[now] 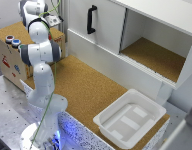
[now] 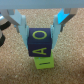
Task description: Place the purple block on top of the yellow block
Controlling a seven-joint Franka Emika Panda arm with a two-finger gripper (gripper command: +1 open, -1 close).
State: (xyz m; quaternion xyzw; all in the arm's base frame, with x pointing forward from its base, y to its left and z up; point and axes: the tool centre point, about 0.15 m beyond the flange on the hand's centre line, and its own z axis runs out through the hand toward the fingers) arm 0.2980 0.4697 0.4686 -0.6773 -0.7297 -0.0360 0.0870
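Purple block [image 2: 40,43] between hand [image 2: 40,31] fingers

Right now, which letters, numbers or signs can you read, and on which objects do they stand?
"A O": yellow letters on the purple block, held in the gripper.
"I": a dark mark, perhaps a letter, on the yellow block below.
Box markings, exterior view: too blurred to read.

Exterior view: high, set back, angled down over arm [image 1: 42,75] and cork worktop [image 1: 91,90]. Wrist view: close, looks down past fingers [image 2: 20,25]. Shared: cork-topped box.
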